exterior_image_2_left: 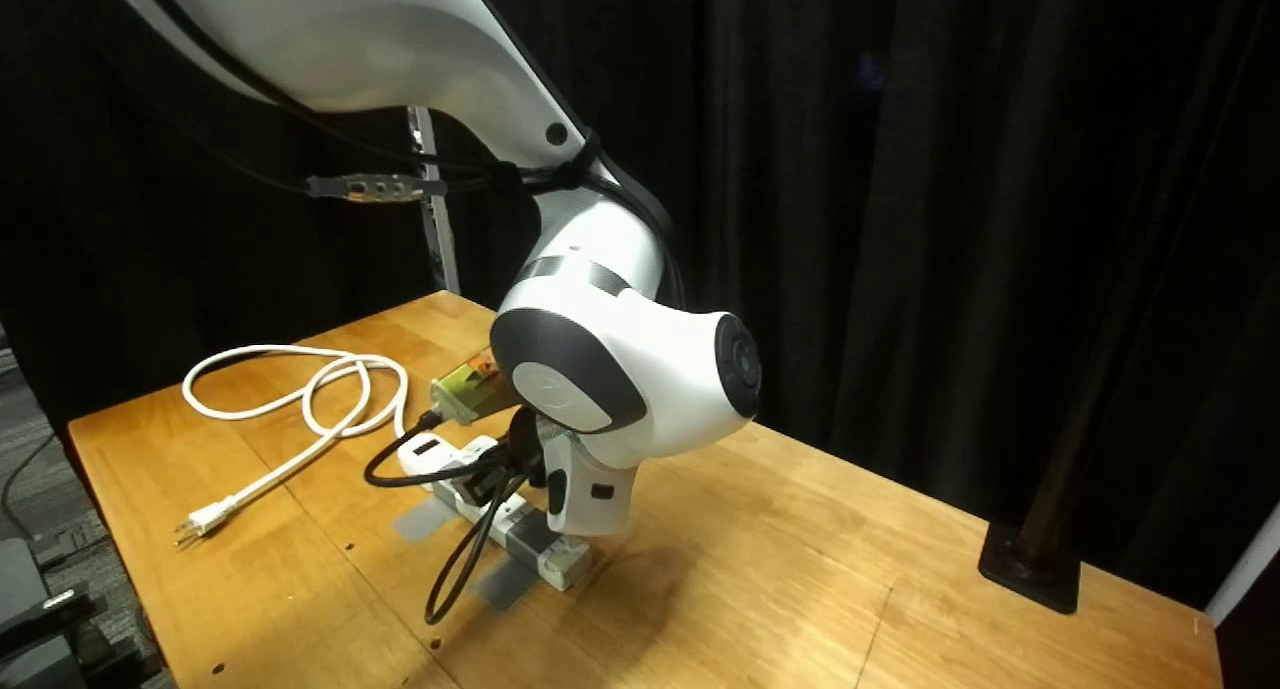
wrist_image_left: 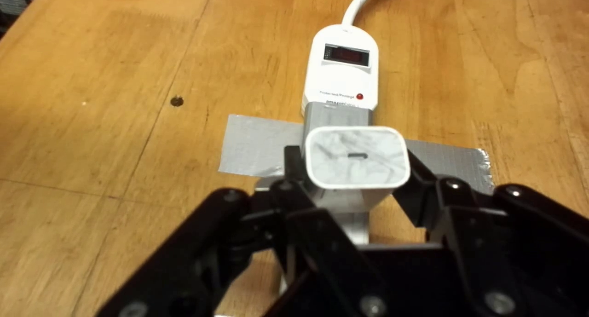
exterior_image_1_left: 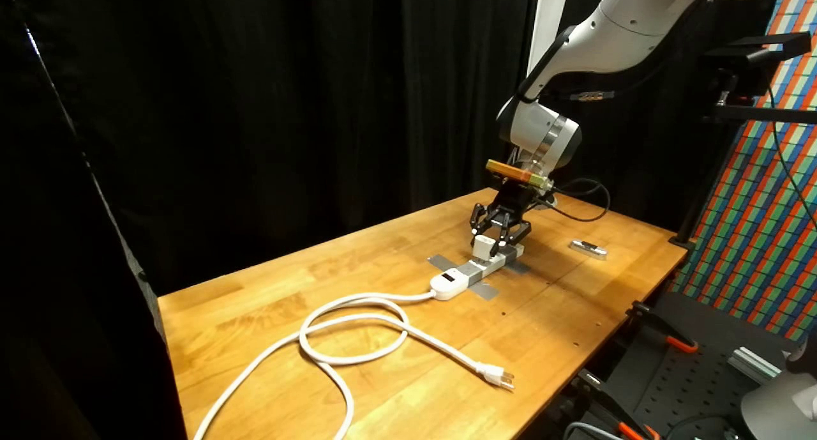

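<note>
Charger [wrist_image_left: 356, 170], small, white, marbled on top with a single slot: located near the centre of the wrist view, directly over the power strip [wrist_image_left: 338, 80]. Seated in it or held just above: not determinable. Gripper [exterior_image_1_left: 484, 246]: clamped on the charger, fingers [wrist_image_left: 294, 165] against its side walls at 9 and 3 o'clock in the wrist view.

Expected handling: light, stiff, not easily crushed; smooth plastic probably slippery under a shallow or skewed grip. Recommended hold: the two flat, opposing side walls, fingers square and level, top slot left uncovered. Avoid twisting or side load, underside being hidden.

Surroundings, by clock from the charger: in the wrist view, switch [wrist_image_left: 346, 55] at 12 o'clock, cord [wrist_image_left: 356, 8] beyond it, grey tape [wrist_image_left: 262, 144] at 9 and 3 o'clock; in an exterior view, plug [exterior_image_1_left: 494, 374] at 6 o'clock and small silver object [exterior_image_1_left: 588, 249] at 3 o'clock, both well apart.
</note>
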Robot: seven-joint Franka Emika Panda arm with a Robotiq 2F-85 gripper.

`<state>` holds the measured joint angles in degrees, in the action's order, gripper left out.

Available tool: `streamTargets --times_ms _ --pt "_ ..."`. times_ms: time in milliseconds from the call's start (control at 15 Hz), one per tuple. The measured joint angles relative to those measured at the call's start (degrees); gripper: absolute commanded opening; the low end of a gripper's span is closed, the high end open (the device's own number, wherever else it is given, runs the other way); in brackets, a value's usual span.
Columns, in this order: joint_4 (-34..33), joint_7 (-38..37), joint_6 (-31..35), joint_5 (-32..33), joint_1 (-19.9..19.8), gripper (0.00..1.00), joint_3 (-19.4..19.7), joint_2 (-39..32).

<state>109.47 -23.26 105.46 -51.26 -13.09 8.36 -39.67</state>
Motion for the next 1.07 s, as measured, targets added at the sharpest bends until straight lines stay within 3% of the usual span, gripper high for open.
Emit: streamTargets --times_ms 1067 --pt "-0.1 0.0 4.2 -0.1 0.1 0.24 0.8 -2.1"
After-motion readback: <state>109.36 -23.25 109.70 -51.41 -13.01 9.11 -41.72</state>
